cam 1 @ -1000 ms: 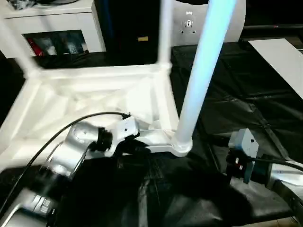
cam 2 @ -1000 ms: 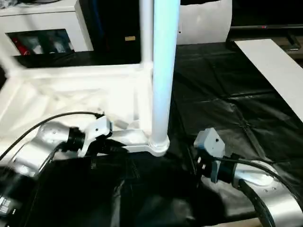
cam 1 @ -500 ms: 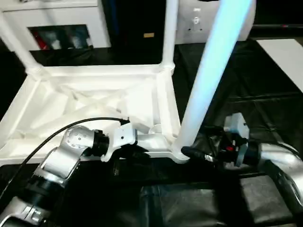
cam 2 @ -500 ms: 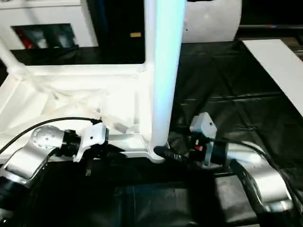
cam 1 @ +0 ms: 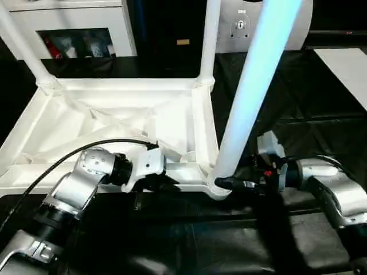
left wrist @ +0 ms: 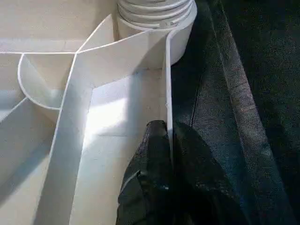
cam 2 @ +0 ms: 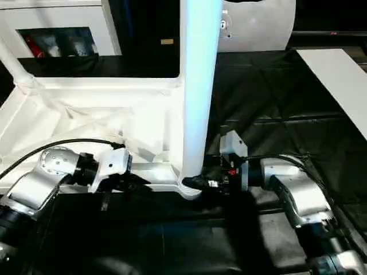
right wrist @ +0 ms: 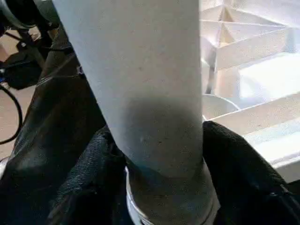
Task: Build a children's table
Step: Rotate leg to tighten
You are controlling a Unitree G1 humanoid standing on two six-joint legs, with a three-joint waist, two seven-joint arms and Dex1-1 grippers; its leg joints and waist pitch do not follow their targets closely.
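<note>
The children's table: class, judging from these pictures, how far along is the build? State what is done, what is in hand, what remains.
Done: the table top lies upside down with two legs standing, the far ones. In hand: the left gripper pinches the top's near rim; the right gripper brackets the near leg's base, one finger each side. Left: the near-left corner shows no leg.
</note>
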